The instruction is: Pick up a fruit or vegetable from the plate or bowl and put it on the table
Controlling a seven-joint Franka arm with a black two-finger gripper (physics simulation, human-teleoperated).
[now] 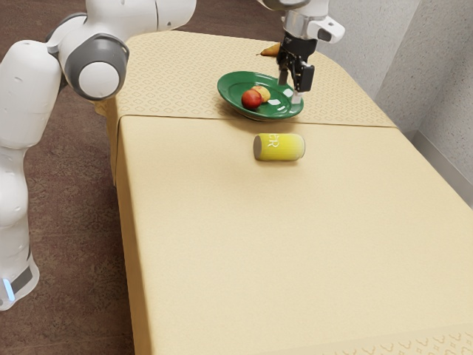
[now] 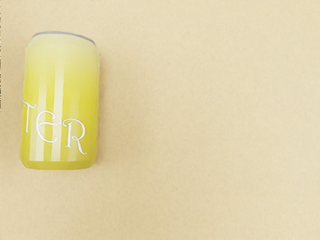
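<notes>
Gripper (image 1: 290, 89) poised over green plate (image 1: 238, 83), fingers spread wide, nothing grasped. Red fruit (image 1: 251, 99) and yellow fruit (image 1: 262, 93) seen on plate, toward exterior view's left from fingers, yellow nearer; sideways shift judged needed before lowering.

the white arm (image 1: 24, 111) stands tall at the left side of the frame. a little blue light (image 1: 8, 289) glows near its bottom, at the lower left. the arm bends at a big gray and white joint (image 1: 94, 74), upper left, and goes out past the top edge. it comes back in right of the middle. there the black gripper (image 1: 290, 92) points down, with its two fingers (image 1: 283, 77) apart.
</notes>
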